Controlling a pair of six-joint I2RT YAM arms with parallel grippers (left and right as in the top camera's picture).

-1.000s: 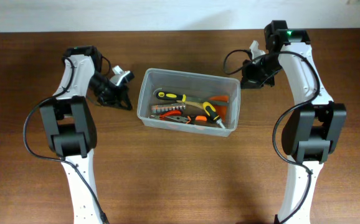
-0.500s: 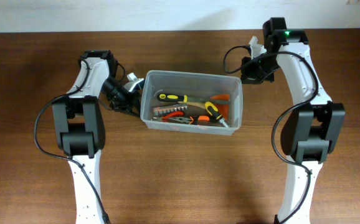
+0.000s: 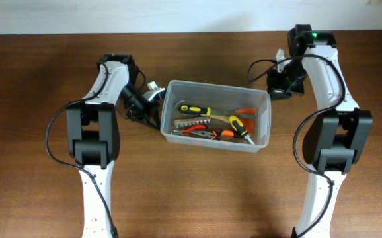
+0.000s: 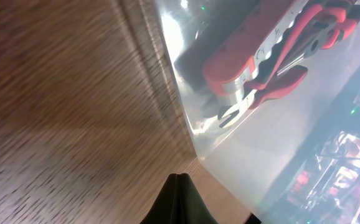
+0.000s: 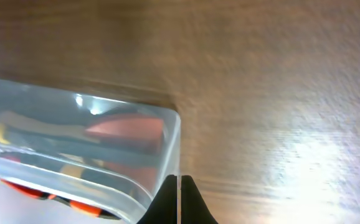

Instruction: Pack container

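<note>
Container (image 3: 216, 143) sits mid-table, loaded with hand tools (image 3: 207, 111). Left gripper (image 3: 155, 92) is pinched closed and empty, right at its left wall. Right gripper (image 5: 179, 198) is also closed and empty, at the far-right corner. Tub probably thin, flexy, slick, and tool-heavy, so pinch the rim or push low on a wall.

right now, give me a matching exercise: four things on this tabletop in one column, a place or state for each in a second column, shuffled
Column one
1. clear plastic rectangular container
2. yellow-and-black-handled screwdriver
3. left gripper
4. right gripper

Column two
A. shut, at the container's corner near the orange tool
B. lying inside the container
C. shut, beside the container wall near the red-handled pliers
D. standing on the brown wooden table

Pairs: 1-D, 2-B, 3-C, 4-A
</note>
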